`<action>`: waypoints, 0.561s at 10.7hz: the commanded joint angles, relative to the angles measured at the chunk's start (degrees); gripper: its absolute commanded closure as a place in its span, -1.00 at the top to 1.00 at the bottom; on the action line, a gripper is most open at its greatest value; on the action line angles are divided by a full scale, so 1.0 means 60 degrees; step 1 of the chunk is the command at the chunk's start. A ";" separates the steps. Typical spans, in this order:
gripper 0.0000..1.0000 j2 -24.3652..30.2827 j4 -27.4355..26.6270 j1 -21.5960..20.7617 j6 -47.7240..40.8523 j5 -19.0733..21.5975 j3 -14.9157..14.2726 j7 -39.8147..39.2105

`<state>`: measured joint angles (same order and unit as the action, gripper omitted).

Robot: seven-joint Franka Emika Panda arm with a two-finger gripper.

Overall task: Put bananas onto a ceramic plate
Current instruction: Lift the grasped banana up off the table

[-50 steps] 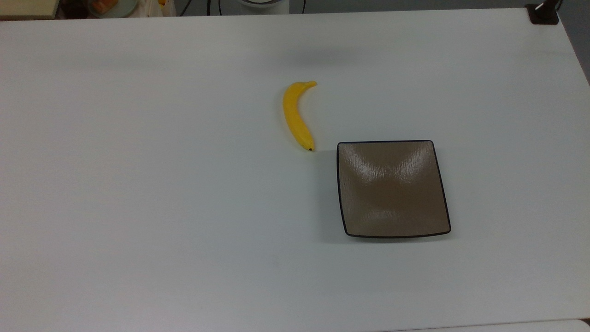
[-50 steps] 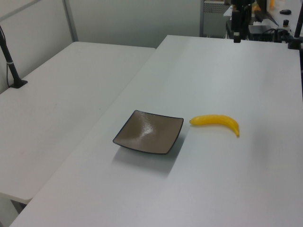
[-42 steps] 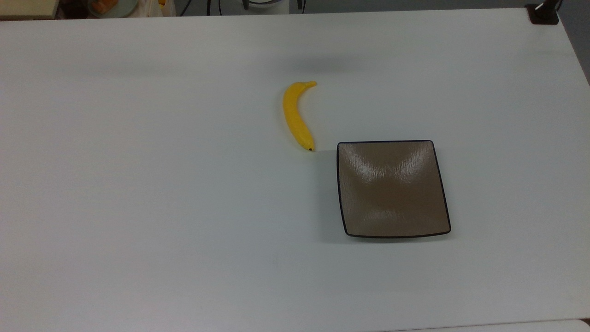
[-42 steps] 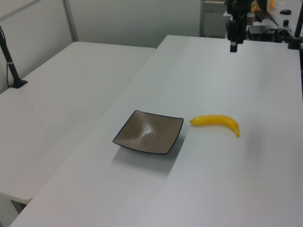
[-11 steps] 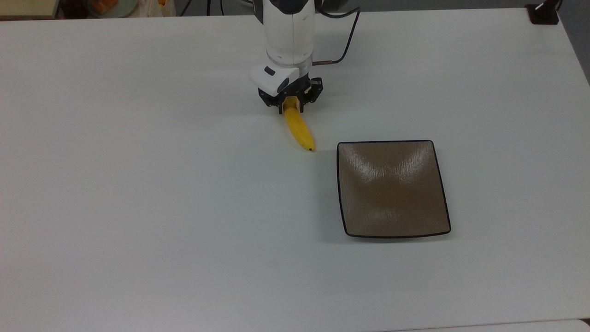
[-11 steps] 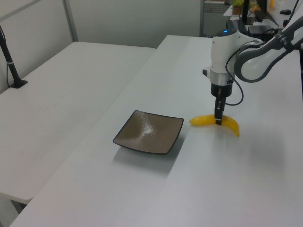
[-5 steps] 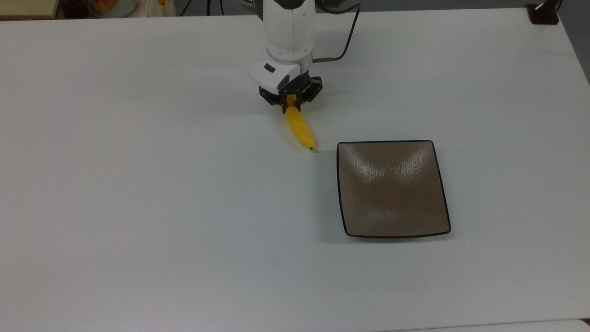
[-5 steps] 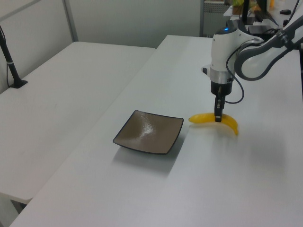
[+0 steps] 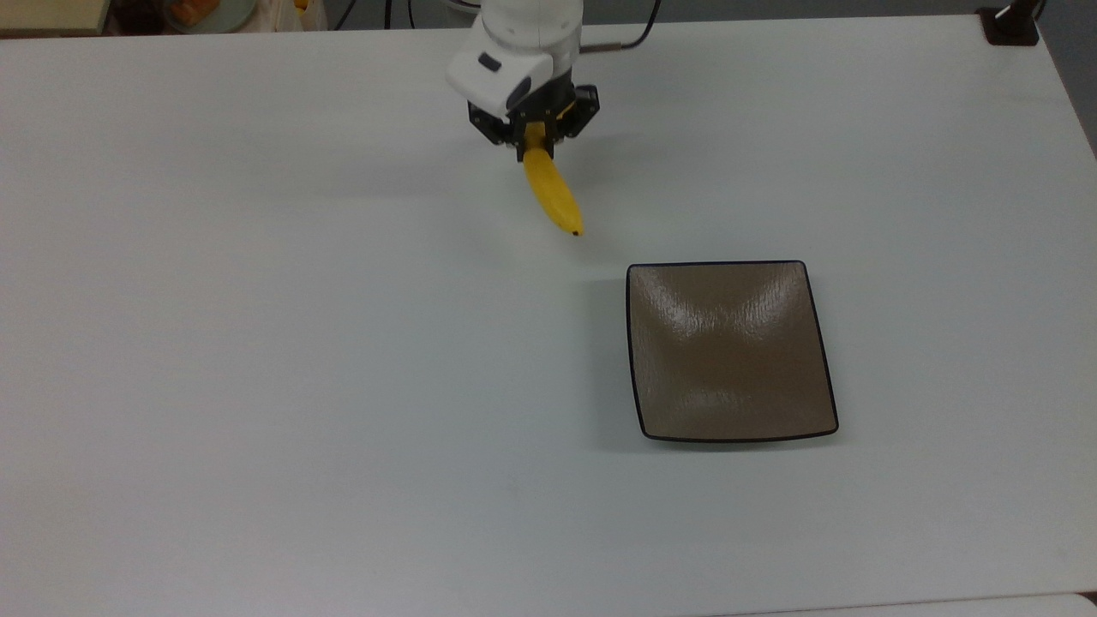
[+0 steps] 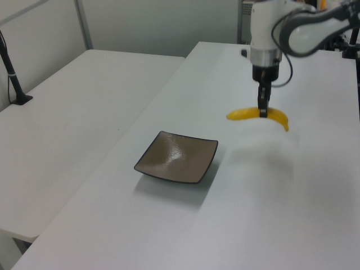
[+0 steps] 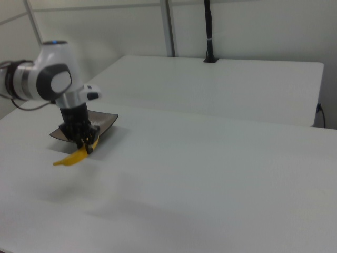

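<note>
The yellow banana [image 9: 554, 197] hangs in the air above the white table, with my gripper [image 9: 535, 137] shut on its upper half. In the left view the banana [image 10: 243, 115] floats level under the gripper [image 10: 262, 112], well above the table top. The square brown-grey plate [image 9: 728, 347] with its dark rim lies on the table, below and to the right of the banana in the top view; the plate [image 10: 176, 157] holds nothing. In the right view the banana [image 11: 71, 158] tilts down under the gripper [image 11: 87, 146], in front of the plate [image 11: 105, 123].
The white table [image 9: 257, 343] spreads wide around the plate. A black post base [image 9: 1010, 27] sits at the top view's far right corner. A second white table [image 10: 67, 112] stands at the left view's left, with a black pole [image 10: 12, 73] on it.
The gripper has lifted the banana off the table and risen; in the top view both have shifted up. The plate has not moved.
</note>
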<state>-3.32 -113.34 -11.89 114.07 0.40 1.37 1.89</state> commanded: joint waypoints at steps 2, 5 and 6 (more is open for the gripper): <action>-1.00 -0.0120 0.2566 0.0151 -0.2119 0.0269 -0.0008 -0.0008; -1.00 -0.0165 0.3288 0.0151 -0.2459 0.0900 -0.0008 0.0312; -1.00 -0.0281 0.3434 0.0151 -0.2357 0.0944 0.0007 0.0764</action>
<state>-2.95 -96.32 -11.09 101.12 4.50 1.31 2.47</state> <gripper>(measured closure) 0.692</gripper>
